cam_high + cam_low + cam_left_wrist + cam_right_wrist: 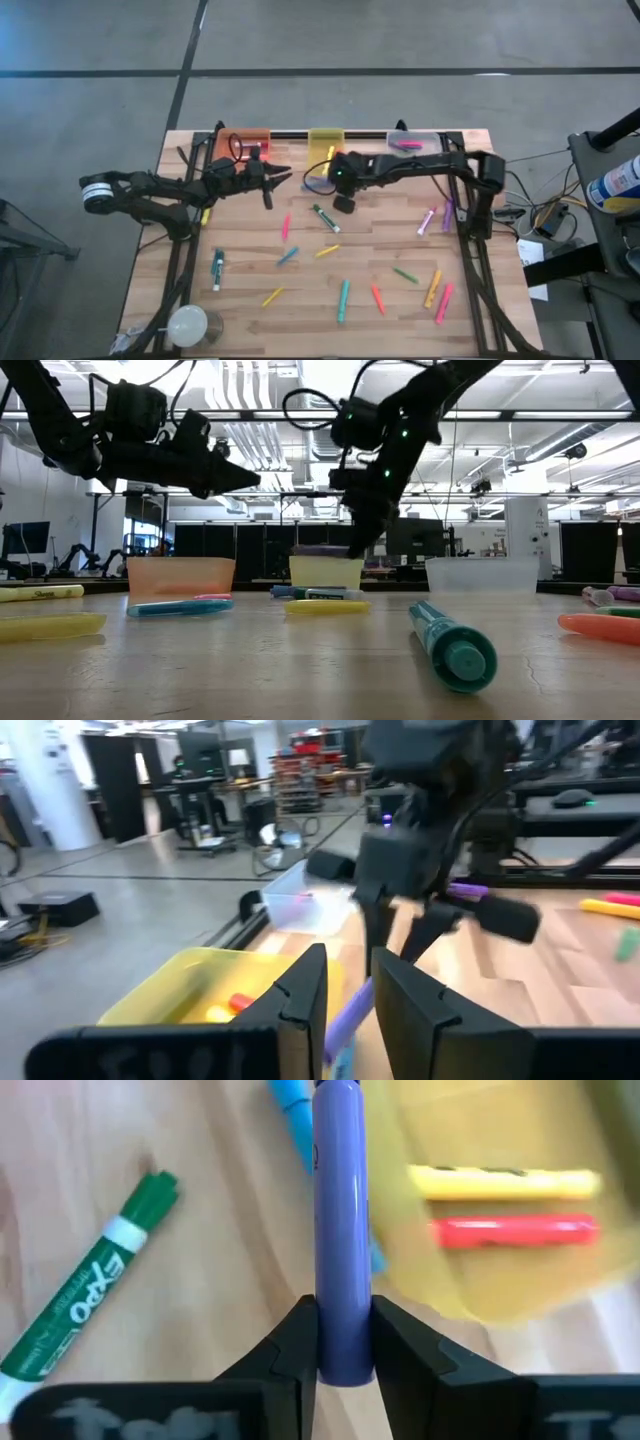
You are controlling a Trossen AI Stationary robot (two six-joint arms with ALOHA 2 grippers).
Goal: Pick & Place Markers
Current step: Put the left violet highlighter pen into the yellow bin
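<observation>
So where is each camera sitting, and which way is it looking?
High view: above, looking straight down at the table; both arms show.
Low view: at tabletop height, looking across into the room; arms hang from above.
Left wrist view: looks past the left hand toward the yellow bin.
Right wrist view: looks down past the right hand gripping a purple marker.
Both wrist views share that marker.

Purple marker (341,1230); green-white marker (85,1302); yellow marker (503,1181), red marker (514,1231) in yellow bin (326,138).
</observation>
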